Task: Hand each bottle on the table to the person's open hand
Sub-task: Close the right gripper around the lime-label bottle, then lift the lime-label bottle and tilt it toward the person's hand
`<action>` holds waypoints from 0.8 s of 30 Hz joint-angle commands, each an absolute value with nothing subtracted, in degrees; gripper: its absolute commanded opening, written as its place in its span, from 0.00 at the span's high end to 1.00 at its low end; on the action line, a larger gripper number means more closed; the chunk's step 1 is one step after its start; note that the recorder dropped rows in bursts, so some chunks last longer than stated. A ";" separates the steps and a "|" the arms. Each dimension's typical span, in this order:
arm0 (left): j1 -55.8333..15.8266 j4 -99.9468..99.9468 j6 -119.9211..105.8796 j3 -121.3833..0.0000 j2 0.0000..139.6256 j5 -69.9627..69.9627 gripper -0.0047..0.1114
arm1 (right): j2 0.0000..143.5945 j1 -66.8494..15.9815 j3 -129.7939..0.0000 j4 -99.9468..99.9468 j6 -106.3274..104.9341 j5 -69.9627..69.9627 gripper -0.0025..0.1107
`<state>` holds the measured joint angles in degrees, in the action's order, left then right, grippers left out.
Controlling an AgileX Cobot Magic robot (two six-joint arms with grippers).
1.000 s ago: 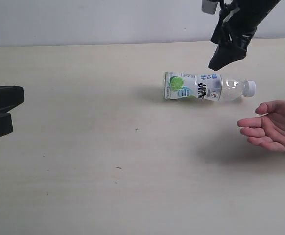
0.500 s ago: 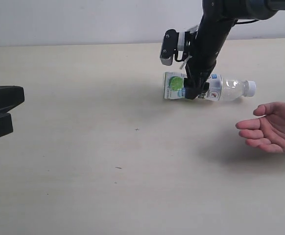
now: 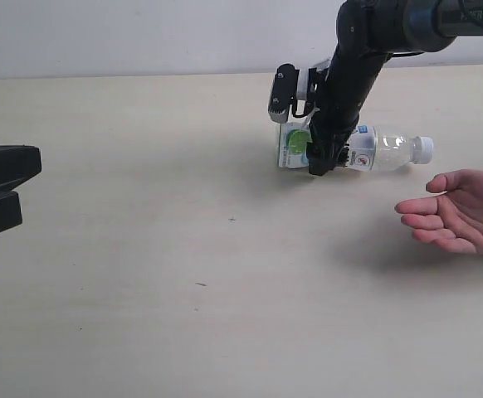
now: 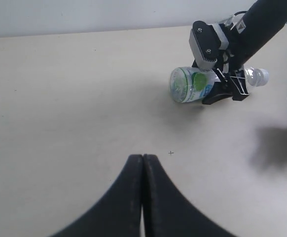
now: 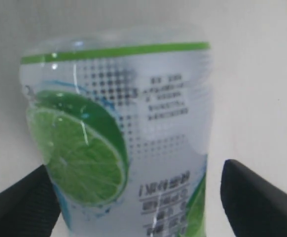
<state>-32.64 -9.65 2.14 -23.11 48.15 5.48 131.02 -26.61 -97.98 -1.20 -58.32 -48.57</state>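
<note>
Only one bottle (image 3: 378, 149) is seen on the table (image 3: 142, 274), and it is taken as the reference for all positions. It lies on its side, label (image 5: 109, 143) with the lime print on the base half, white cap (image 3: 424, 148) at the other end. The long axis runs from the base toward the person's open hand (image 3: 457, 222), which is held palm-up beyond the cap end and slightly off the axis, near but not touching. The right gripper (image 3: 319, 159) is lowered over the labelled half, between base and middle. Its jaws are spread wide, one finger on either side of the body, so the closing line is set across the long axis. In the right wrist view a thin strip of table is seen between the bottle and one finger; contact at the other finger cannot be settled. No pinch is made yet and the bottle is judged to be resting on the table. The left gripper (image 4: 142, 197) is pressed together, holding nothing, well apart from the bottle on the base side, away from the hand. The right arm is plainly the nearer one. The coming move is judged to be a squeeze across the body, then a lift and a carry along the axis, cap end leading, toward the palm.
</note>
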 commanded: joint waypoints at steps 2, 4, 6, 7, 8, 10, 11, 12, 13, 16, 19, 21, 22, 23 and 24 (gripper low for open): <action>-32.46 -9.62 2.03 -22.79 47.87 4.50 0.96 | 130.89 -26.70 -98.72 -0.97 -58.39 -48.31 0.31; -32.46 -9.62 2.03 -22.79 47.87 4.50 0.96 | 130.89 -26.70 -98.72 -0.97 -58.39 -48.07 0.40; -32.46 -9.62 2.03 -22.79 47.87 4.50 0.96 | 130.89 -26.70 -98.72 -0.97 -58.39 -48.07 0.52; -32.46 -9.62 2.03 -22.79 47.87 4.50 0.96 | 130.89 -26.70 -98.72 -0.97 -58.39 -48.07 0.59; -32.46 -9.62 2.03 -22.79 47.87 4.50 0.96 | 130.89 -26.70 -98.72 -0.97 -58.39 -48.07 0.64; -32.46 -9.62 2.03 -22.79 47.87 4.50 0.96 | 130.89 -26.70 -98.72 -0.97 -58.39 -48.23 0.79; -32.46 -9.62 2.03 -22.79 47.87 4.50 0.96 | 130.89 -26.70 -98.72 -0.97 -58.39 -48.23 0.87; -32.46 -9.62 2.03 -22.79 47.87 4.50 0.96 | 130.89 -26.70 -98.72 -0.97 -58.39 -48.23 0.94; -32.46 -9.62 2.03 -22.79 47.87 4.50 0.96 | 130.89 -26.70 -98.72 -0.97 -58.39 -48.23 0.98; -32.46 -9.62 2.03 -22.79 47.87 4.50 0.96 | 130.53 -26.70 -98.72 -0.97 -58.65 -48.23 0.98; -32.46 -9.62 2.03 -22.79 47.87 4.50 0.96 | 129.68 -26.70 -98.72 -0.97 -58.69 -47.97 0.98; -32.46 -9.62 2.03 -22.79 47.87 4.50 0.96 | 128.75 -26.70 -98.72 -0.97 -58.69 -47.82 0.98; -32.46 -9.62 2.03 -22.79 47.87 4.50 0.96 | 128.34 -26.70 -98.72 -0.97 -58.69 -47.69 0.98; -32.46 -9.62 2.03 -22.79 47.87 4.50 0.96 | 127.95 -26.70 -98.72 -0.97 -58.58 -47.69 0.98; -32.46 -9.62 2.03 -22.79 47.87 4.50 0.96 | 127.54 -26.70 -98.83 -0.97 -58.58 -47.69 0.98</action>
<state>-32.64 -9.65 2.14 -23.11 48.15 5.48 129.44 -26.61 -98.16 -1.20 -58.32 -48.15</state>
